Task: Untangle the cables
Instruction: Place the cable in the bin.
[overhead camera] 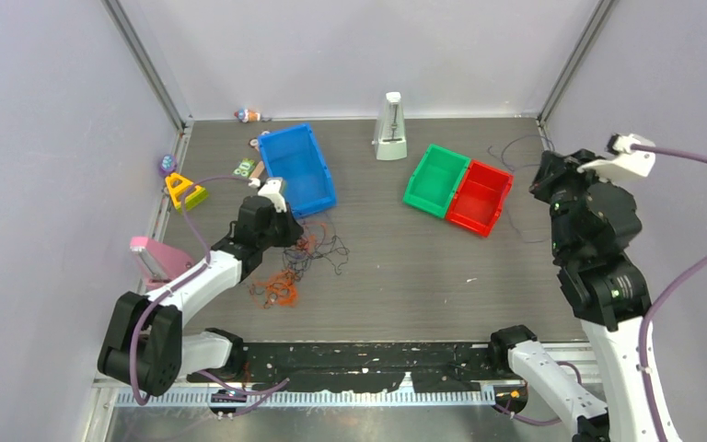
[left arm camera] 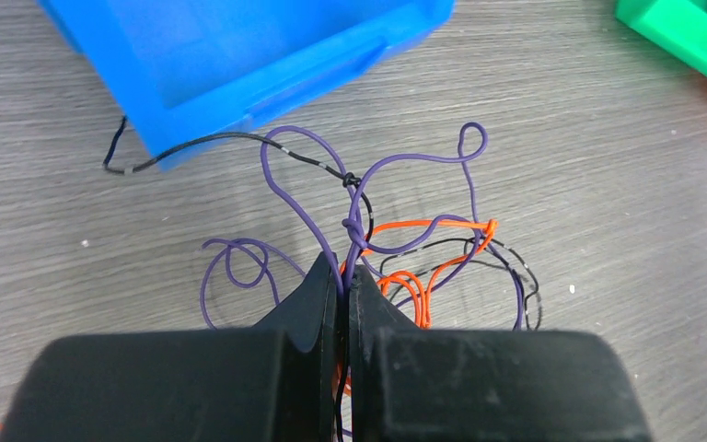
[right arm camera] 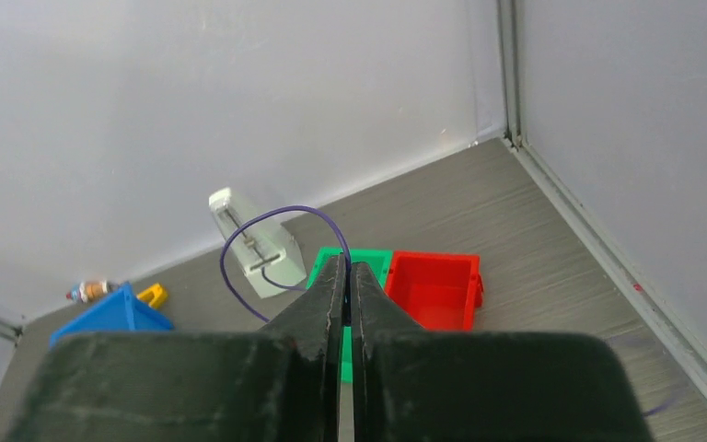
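Plainly the job is far from finished: most of the cables (overhead camera: 287, 281) lie in one loose heap on the tabletop (overhead camera: 405, 267), just in front of the blue bin (overhead camera: 299, 166), with orange, purple and black strands crossing over and under one another. The left claw (left arm camera: 342, 274) is down at that heap with its jaws pinched together on a purple strand (left arm camera: 281, 184), which rises from between the tips and loops away toward the bin. Just beyond the tips a tight purple knot (left arm camera: 352, 226) sits where an orange strand (left arm camera: 423, 224) passes through, and a smaller black knot (left arm camera: 350, 178) sits a little farther out on a black strand that runs over the bin's corner. The right claw (right arm camera: 346, 267) is raised well apart from the heap, on the side of the green bin (overhead camera: 434, 180) and red bin (overhead camera: 479, 196), its jaws closed on a thin purple loop (right arm camera: 225, 253) that curls free in the air. I judge that this one strand may already be parted from the rest, though the pictures do not show its whole run. Both knots and the orange coils are left to work loose.
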`<state>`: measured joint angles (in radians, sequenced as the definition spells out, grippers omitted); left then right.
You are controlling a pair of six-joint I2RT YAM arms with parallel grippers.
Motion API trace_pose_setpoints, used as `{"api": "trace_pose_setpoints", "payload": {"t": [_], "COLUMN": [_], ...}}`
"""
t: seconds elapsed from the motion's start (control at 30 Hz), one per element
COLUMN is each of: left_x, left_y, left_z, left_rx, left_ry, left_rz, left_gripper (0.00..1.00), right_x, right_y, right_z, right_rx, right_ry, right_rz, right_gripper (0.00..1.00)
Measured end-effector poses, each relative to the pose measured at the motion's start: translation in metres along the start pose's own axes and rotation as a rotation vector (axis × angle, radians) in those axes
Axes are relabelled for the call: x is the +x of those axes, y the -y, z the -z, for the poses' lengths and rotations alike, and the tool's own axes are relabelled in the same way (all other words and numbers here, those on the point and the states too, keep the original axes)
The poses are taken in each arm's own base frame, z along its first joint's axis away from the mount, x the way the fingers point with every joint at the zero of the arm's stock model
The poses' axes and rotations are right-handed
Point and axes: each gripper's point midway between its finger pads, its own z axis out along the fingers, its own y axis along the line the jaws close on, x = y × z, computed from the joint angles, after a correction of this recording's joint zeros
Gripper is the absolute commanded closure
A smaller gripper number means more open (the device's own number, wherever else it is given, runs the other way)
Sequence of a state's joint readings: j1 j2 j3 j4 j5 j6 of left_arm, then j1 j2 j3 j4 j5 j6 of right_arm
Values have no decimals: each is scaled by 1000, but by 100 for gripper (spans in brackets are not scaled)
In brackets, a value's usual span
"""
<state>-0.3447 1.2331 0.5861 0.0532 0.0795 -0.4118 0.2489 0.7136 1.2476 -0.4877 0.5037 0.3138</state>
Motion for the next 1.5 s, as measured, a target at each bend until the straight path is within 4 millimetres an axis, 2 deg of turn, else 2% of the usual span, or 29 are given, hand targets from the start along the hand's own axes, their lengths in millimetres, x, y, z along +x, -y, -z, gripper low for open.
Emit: {"api": "trace_pose_setpoints", "payload": {"t": [0.07,0.17,0.5,0.7,0.83,1.0,1.17,1.37,1.5], "left_x": [-1,-2,-4,-4,-2,-1,1,1,2], "left_y": [5,10,19,22,22,23,23,24,24], "left_z": [0,0,0,0,-1,-2,-3,-3,-3], "left_rx": [29,55,104,122,128,133,133,136,136], "left_ry": [0,2,9,8,1,-2,-8,-11,-12], "left_rz": [-1,-3,-10,-12,-14,-20,-32,-37,-38], "left_gripper": [100,100,100,100,100,100,100,100,100], "right_x": [12,17,-3,-9,-24,-43,-37,-10,14], "right_y": [-6,-13,-59,-83,-90,-83,-64,-42,-36], "right_z": [-9,-19,-50,-82,-105,-125,-142,-164,-177], "right_rx": [-13,-20,-128,-149,-120,-60,2,58,71], "right_ry": [-45,-76,-89,-101,-76,-34,-44,-101,-154], "right_rz": [24,44,45,79,90,85,95,112,116], "right_gripper": [95,95,95,95,95,95,95,95,95]}}
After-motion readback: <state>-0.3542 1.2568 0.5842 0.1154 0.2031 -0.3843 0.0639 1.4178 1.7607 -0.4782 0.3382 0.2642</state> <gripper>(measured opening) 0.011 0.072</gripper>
